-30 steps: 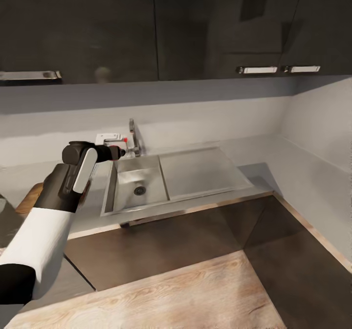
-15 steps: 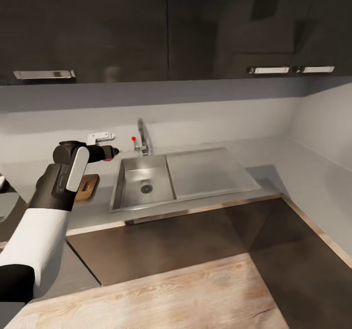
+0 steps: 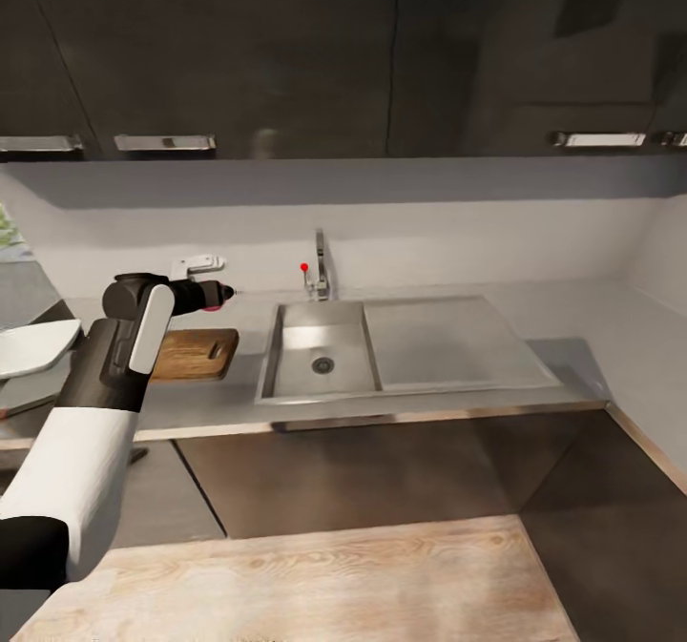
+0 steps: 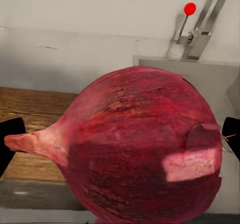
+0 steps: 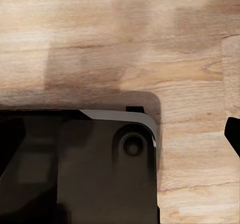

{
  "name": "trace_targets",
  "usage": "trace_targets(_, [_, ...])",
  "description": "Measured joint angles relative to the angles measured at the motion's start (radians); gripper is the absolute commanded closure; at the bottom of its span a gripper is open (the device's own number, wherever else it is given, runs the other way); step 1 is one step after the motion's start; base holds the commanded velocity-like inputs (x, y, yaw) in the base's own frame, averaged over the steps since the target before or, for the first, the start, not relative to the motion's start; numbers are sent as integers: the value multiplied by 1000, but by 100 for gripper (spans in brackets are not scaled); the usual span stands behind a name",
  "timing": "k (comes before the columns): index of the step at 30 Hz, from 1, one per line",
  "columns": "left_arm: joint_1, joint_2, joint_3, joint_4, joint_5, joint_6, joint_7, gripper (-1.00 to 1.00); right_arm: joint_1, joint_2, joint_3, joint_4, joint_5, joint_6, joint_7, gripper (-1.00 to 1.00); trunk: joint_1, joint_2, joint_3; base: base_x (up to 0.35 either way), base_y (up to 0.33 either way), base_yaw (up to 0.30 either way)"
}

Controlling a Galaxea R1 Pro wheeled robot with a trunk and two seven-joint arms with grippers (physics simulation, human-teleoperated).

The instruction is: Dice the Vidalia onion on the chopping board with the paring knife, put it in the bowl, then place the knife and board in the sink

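My left gripper (image 3: 221, 295) is clenched around the Vidalia onion (image 4: 140, 149), held up in the air over the countertop (image 3: 239, 403), between the chopping board (image 3: 196, 354) and the back wall. In the left wrist view the onion is dark red and glossy, with its pointed tip toward 1 of my 2 fingers (image 4: 11, 134) and a pale patch on its skin near the other; both dark fingertips show at its sides, touching it.

Below the onion in that view lie the wooden board and a strip of grey counter, and beyond it stands the chrome tap (image 4: 205, 24) with its red-tipped lever. From my head camera the board lies flat on the counter just beside the sink (image 3: 324, 361), on my left of the basin. The basin shows its round drain; the flat drainboard runs off to my right. The white bowl (image 3: 33, 346) sits further to my left, near the edge of the view, well apart from the sink.

My right gripper (image 5: 232, 134) shows both dark fingertips, wide apart, in the right wrist view, over light wood floor (image 5: 125, 44) and a dark part of my own base; those jaws stand open.
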Motion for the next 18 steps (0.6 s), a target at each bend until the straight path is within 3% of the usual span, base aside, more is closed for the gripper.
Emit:
trace_targets(7, [0,-2,-1,9,0,0,-1,100,0,-1,1,0,0,-1,0,-100,0,0,0,6,18,85])
trace_targets(18, [0,-2,-2,11,-1,1,-1,100,0,-1,3,0,2,0,1,-100,0,0,0,172,227,3])
